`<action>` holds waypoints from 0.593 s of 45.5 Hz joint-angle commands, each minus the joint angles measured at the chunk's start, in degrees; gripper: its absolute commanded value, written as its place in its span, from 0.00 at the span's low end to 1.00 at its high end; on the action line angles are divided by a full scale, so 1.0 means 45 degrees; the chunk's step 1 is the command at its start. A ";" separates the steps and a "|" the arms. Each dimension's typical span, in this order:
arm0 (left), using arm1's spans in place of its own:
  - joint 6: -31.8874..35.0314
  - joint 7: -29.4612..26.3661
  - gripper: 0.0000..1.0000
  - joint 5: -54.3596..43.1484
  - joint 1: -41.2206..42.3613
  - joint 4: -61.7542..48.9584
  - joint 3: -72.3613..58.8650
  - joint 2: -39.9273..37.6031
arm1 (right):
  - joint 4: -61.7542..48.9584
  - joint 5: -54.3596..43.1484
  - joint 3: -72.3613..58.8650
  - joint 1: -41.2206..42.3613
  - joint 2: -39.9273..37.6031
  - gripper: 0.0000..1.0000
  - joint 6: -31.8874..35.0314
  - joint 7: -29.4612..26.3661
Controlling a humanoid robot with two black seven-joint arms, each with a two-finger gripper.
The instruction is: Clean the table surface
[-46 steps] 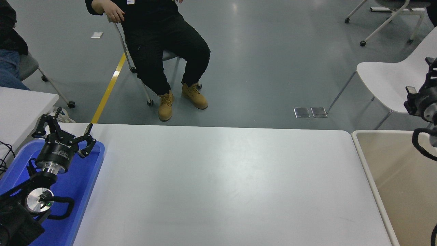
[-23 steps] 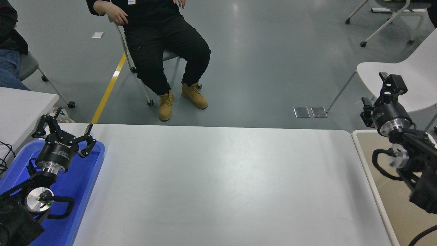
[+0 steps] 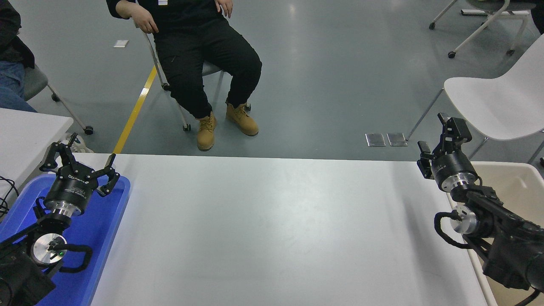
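Observation:
The table surface (image 3: 272, 229) is a wide, glossy white top with nothing lying on it. My right gripper (image 3: 437, 139) hangs above its far right corner, beside the beige bin, open with nothing between its fingers; its arm comes in from the lower right. My left gripper (image 3: 80, 163) is parked at the lower left over a blue tray, fingers spread open and holding nothing.
A blue tray (image 3: 108, 221) lies on the table's left end. A beige bin (image 3: 516, 178) adjoins the right end. Beyond the far edge a person (image 3: 204, 55) sits on a chair. A white chair (image 3: 488, 97) stands at the right and a smaller white table (image 3: 29, 131) at the left.
My right arm has swung in from the right edge, leftward and down, from over the bin to the table's far right corner. The left arm has not moved.

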 commanded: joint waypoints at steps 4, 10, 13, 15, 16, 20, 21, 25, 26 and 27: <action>0.0000 0.0000 1.00 0.0000 0.0000 0.0000 0.0000 -0.0007 | 0.0042 -0.0024 0.0064 -0.0261 0.0021 0.98 0.0000 0.0111; 0.0000 0.0000 1.00 0.0000 0.0000 0.0000 0.0000 -0.0007 | 0.0003 -0.0024 0.0492 -0.0319 0.0021 0.99 0.0000 0.0169; 0.0000 0.0000 1.00 0.0000 0.0000 0.0000 0.0000 -0.0007 | 0.0023 -0.0024 0.0746 -0.0397 0.0001 0.99 0.0000 0.0170; 0.0000 0.0000 1.00 0.0000 0.0000 0.0000 0.0000 -0.0007 | 0.0023 -0.0024 0.0864 -0.0417 -0.0038 0.98 0.0000 0.0189; 0.0000 0.0000 1.00 0.0000 0.0000 0.0000 0.0019 -0.0007 | 0.0023 -0.0024 0.0884 -0.0417 -0.0038 0.98 0.0000 0.0189; 0.0000 0.0000 1.00 0.0000 0.0000 0.0000 0.0000 -0.0007 | 0.0023 -0.0024 0.0904 -0.0417 -0.0116 0.98 0.0000 0.0228; 0.0000 0.0000 1.00 0.0000 0.0000 0.0000 0.0000 -0.0007 | 0.0023 -0.0024 0.0884 -0.0417 -0.0155 0.98 0.0000 0.0248; 0.0000 0.0000 1.00 0.0000 0.0000 0.0000 0.0000 0.0012 | 0.0023 -0.0024 0.0884 -0.0456 -0.0175 0.98 0.0000 0.0267; 0.0000 0.0000 1.00 0.0000 0.0000 0.0000 0.0000 -0.0007 | 0.0023 -0.0024 0.0903 -0.0495 -0.0194 0.98 0.0000 0.0267; 0.0000 0.0000 1.00 0.0000 0.0000 0.0000 0.0000 -0.0007 | 0.0023 -0.0024 0.0884 -0.0495 -0.0175 0.98 0.0000 0.0267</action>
